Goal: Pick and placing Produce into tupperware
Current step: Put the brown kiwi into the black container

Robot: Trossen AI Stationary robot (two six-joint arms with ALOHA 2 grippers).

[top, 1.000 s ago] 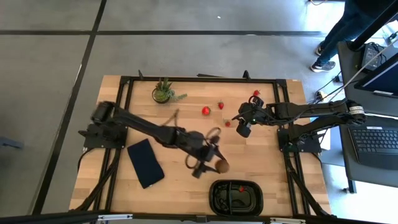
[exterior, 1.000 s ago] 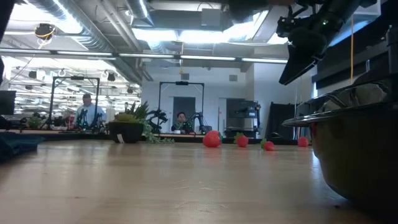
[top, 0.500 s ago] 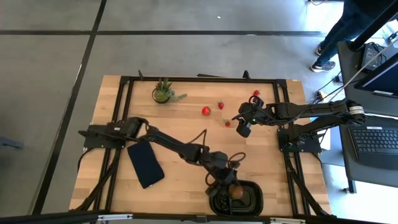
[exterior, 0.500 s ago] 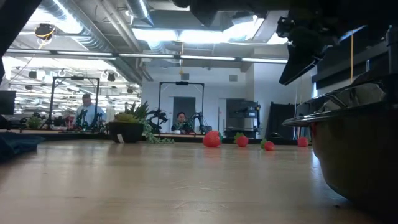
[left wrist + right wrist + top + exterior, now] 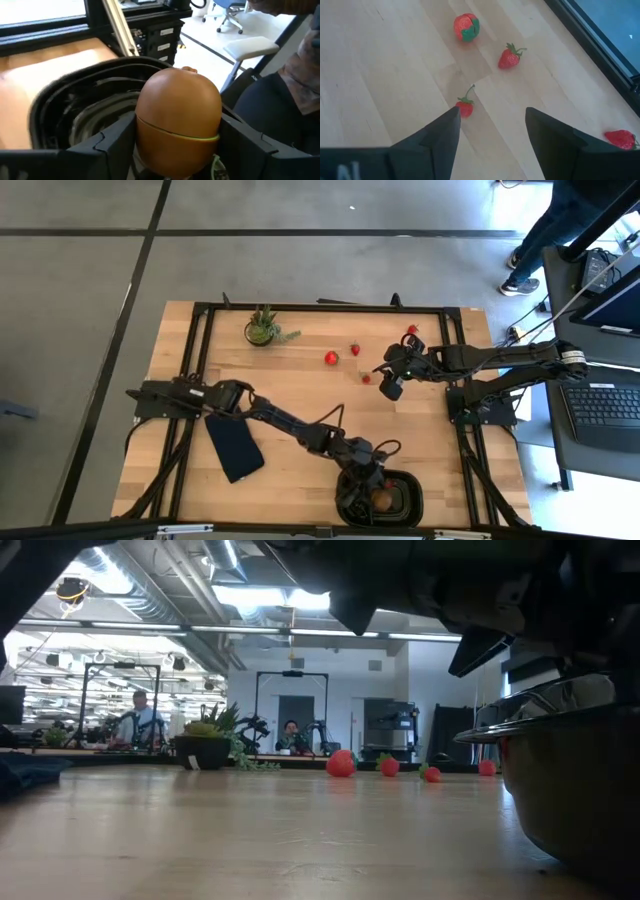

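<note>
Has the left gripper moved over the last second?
Yes. The left gripper, shut on the kiwi, went from just behind the tupperware to over it.

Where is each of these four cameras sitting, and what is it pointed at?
High: overhead, looking straight down; both arms, black tray.
Low: tabletop level, facing the room; tray wall, dark arm parts overhead.
Left wrist: on the left arm; its end effector grips the brown fruit over the tray.
Right wrist: on the right arm; open fingers above strawberries.
Shared: high and low both show strawberries.
</note>
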